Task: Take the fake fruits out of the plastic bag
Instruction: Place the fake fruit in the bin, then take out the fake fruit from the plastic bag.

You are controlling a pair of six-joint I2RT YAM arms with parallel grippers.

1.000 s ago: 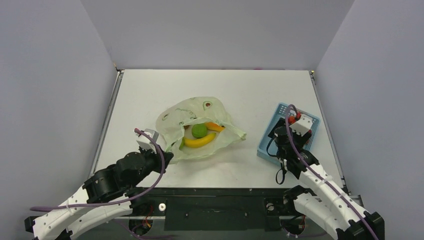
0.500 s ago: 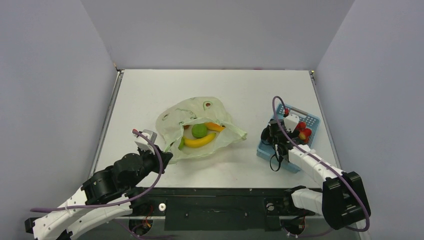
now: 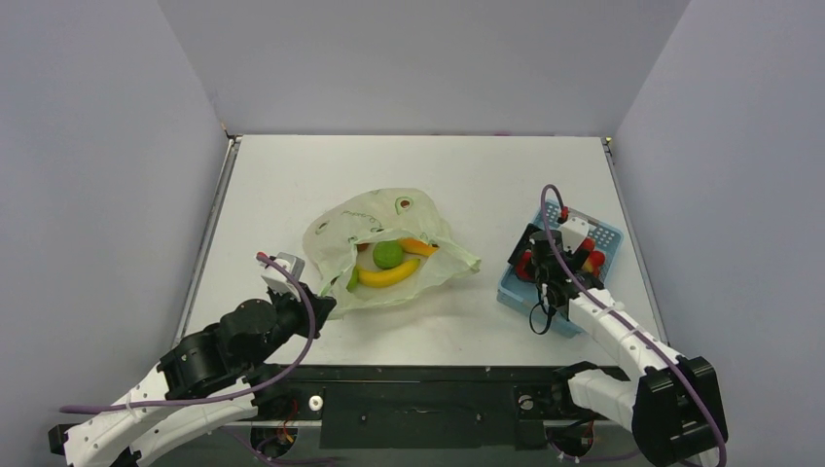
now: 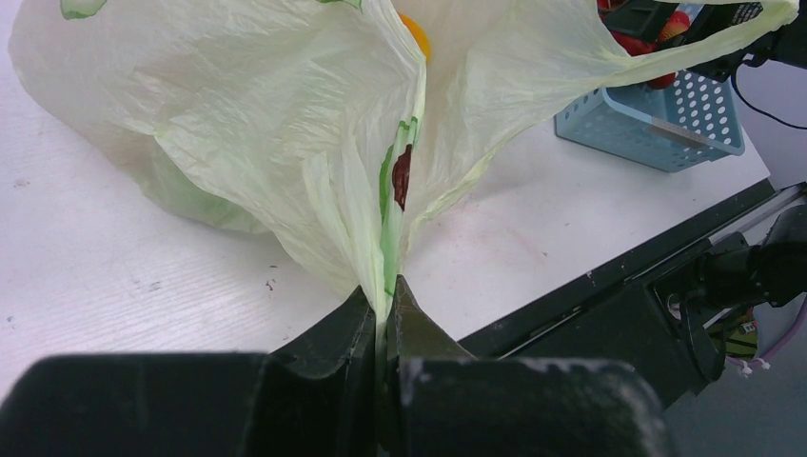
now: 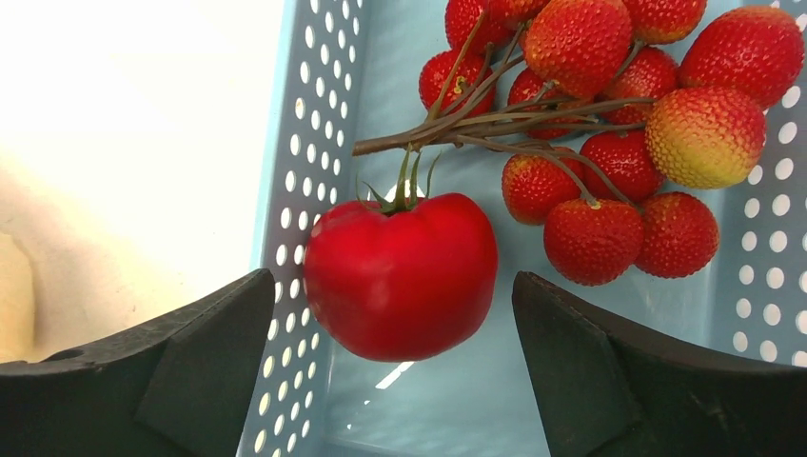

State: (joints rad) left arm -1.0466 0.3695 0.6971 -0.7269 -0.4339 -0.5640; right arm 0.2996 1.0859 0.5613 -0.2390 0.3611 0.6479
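The pale yellow-green plastic bag [image 3: 389, 255] lies mid-table with its mouth open. Inside it show a green round fruit [image 3: 387, 254], a yellow banana [image 3: 389, 275] and an orange fruit [image 3: 418, 245]. My left gripper [image 3: 316, 304] is shut on a gathered fold of the bag [image 4: 385, 228] at its near-left edge. My right gripper [image 3: 553, 261] is open over the blue basket [image 3: 511, 288]. In the right wrist view a red tomato [image 5: 402, 274] lies in the basket between the spread fingers, apart from both, beside a bunch of red bumpy fruits [image 5: 619, 114].
The blue lattice basket [image 5: 285, 200] stands at the right, near the table's right edge. The black front rail [image 4: 609, 286] runs along the near edge. Grey walls close the table on three sides.
My right gripper has swung left over the basket's near-left part and now stands open, with the tomato lying free in the basket. The left gripper and the bag have not moved.
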